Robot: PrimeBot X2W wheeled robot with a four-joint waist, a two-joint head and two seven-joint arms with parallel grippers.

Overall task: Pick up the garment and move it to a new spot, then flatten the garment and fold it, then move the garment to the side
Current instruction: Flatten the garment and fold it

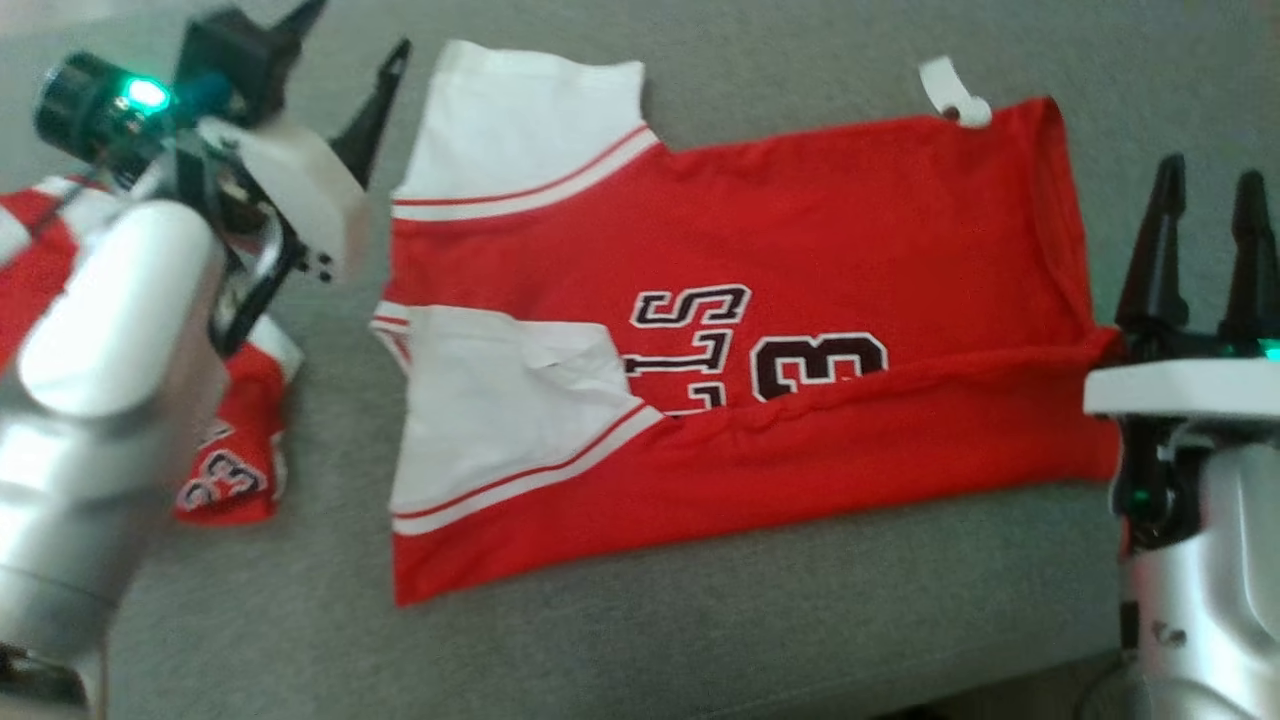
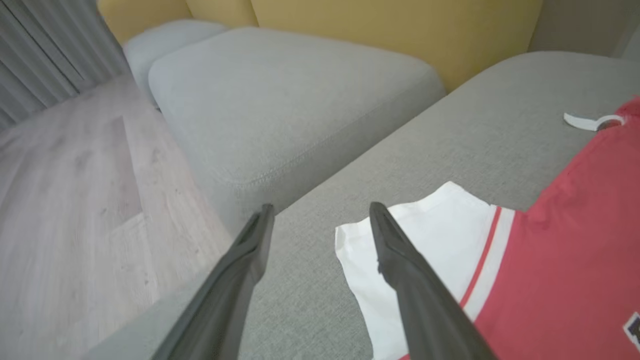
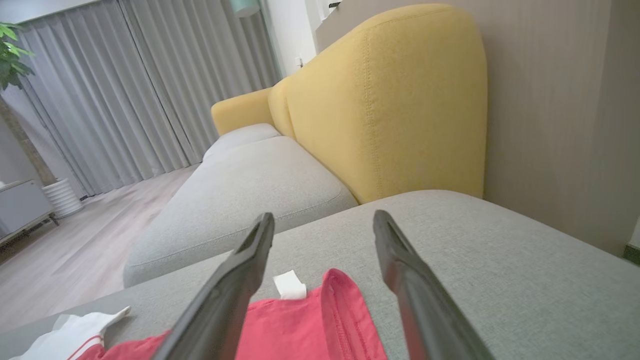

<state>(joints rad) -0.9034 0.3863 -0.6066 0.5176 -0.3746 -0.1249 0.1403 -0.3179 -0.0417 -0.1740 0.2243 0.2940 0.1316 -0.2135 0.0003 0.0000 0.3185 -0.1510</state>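
The garment was thin, smooth cloth, matt red with white sleeve panels and flat printed lettering. A white tag at the upper right of the head view looked stiff; paper or plastic could not be told. The sofa seat was coarse-woven grey cloth, matt. The backrest was yellow woven cloth with stitched seams. The floor, left in the left wrist view, looked like pale wood boards with a soft sheen. The left gripper and right gripper had matt dark fingers, plastic by look. The forearm, lower left in the head view, was glossy silver.
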